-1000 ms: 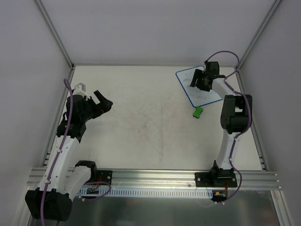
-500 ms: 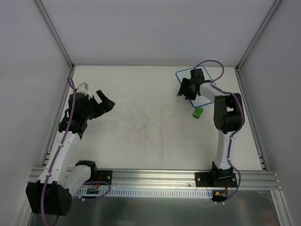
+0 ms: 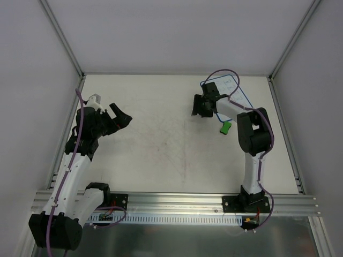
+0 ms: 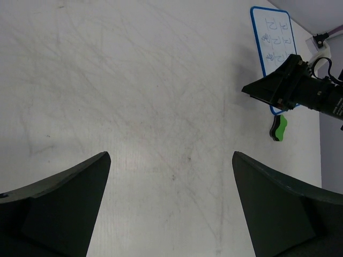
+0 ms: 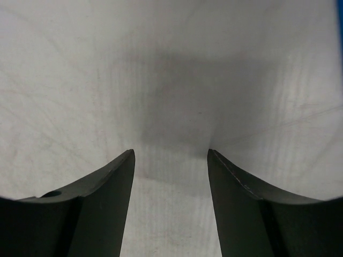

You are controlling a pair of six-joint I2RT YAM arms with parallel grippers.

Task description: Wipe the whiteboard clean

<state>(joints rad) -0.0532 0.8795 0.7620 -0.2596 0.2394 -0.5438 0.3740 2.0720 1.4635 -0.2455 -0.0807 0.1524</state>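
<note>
The whiteboard [image 3: 231,85] lies flat at the far right of the table, blue-rimmed, with faint handwritten marks; the right arm covers its near part. It also shows in the left wrist view [image 4: 275,37]. A small green-and-black eraser [image 3: 225,127] lies on the table just in front of it, also in the left wrist view [image 4: 278,127]. My right gripper [image 3: 197,107] is open and empty, low over bare table just left of the board; the right wrist view [image 5: 170,152] shows only table between its fingers. My left gripper [image 3: 119,115] is open and empty at the left side, jaws wide in its own view [image 4: 170,156].
The white table [image 3: 161,134] is scuffed with faint grey marks. Aluminium frame posts and white walls enclose it on the left, back and right. A metal rail [image 3: 171,201] holding both arm bases runs along the near edge.
My right gripper has swung left, from over the whiteboard to bare table beside its left edge, uncovering more of the board. The left arm has barely moved.
</note>
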